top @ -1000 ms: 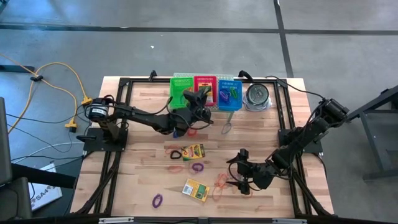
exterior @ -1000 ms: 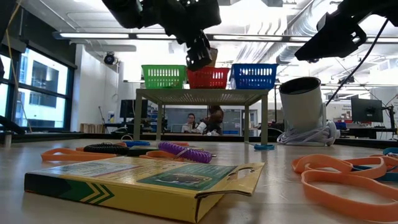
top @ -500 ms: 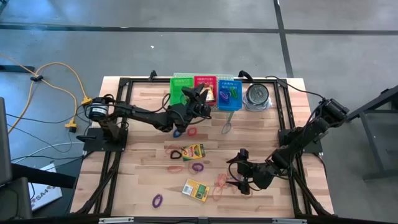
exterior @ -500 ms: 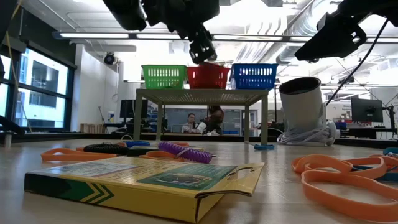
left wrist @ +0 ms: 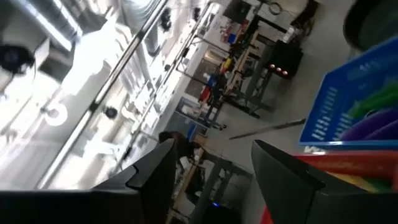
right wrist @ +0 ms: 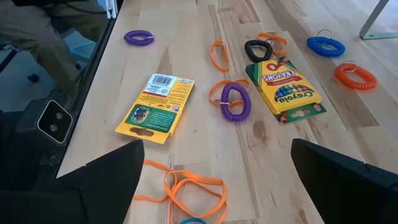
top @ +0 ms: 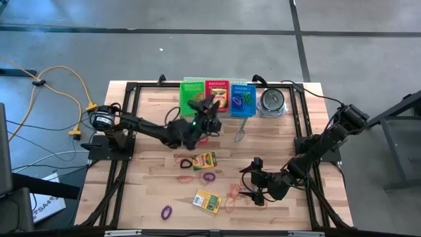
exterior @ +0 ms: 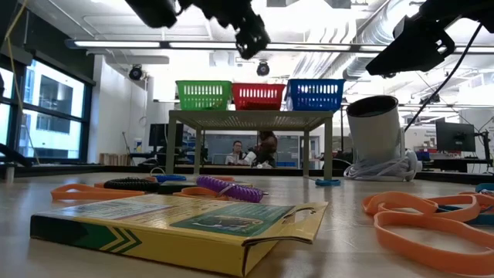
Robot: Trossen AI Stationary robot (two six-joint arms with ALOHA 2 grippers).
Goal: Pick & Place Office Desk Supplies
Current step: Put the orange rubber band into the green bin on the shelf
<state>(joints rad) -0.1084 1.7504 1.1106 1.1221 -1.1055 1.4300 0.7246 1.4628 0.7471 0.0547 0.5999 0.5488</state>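
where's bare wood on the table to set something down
Free: the left strip between the frame rail and the crayon box, and the right side below the tin. Crowded: centre-front, where bands and a second crayon box lie by the right gripper.

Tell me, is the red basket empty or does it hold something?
It holds something. In the high view, a yellow crayon box lies inside the red basket.

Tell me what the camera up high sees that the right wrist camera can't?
Only the high view shows the green basket, red basket, blue basket, tin and left end effector. Only the right wrist view shows the word Crayons printed on the face-up crayon box. Both show the face-down box and a purple coil.
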